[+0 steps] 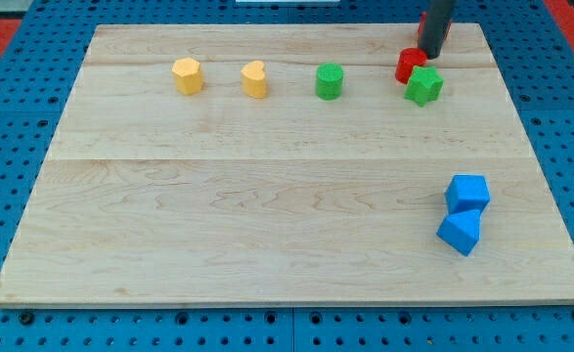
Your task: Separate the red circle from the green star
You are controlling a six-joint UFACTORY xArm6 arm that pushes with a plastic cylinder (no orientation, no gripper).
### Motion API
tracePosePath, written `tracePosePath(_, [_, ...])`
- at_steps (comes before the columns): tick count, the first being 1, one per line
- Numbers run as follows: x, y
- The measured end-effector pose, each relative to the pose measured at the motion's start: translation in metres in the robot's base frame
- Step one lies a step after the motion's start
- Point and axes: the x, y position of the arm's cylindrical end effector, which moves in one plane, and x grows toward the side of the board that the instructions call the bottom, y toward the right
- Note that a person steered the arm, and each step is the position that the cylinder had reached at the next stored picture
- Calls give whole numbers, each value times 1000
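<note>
The red circle (409, 65) sits near the view's top right of the wooden board, touching the green star (424, 86) just below and to its right. My tip (431, 55) comes down from the view's top edge and stands just right of and above the red circle, close to it or touching it. The green star lies a little below and left of the tip in the view.
A green circle (329, 81), a yellow heart (255, 79) and a yellow hexagon (187, 75) stand in a row to the left. A blue cube (467, 192) and a blue triangle (460, 233) sit at the right. The board's top edge (267, 26) is close behind.
</note>
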Motion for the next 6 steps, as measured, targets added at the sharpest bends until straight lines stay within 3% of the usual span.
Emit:
tracePosePath(1, [2, 38])
tracePosePath(2, [15, -1])
tracePosePath(6, [13, -21])
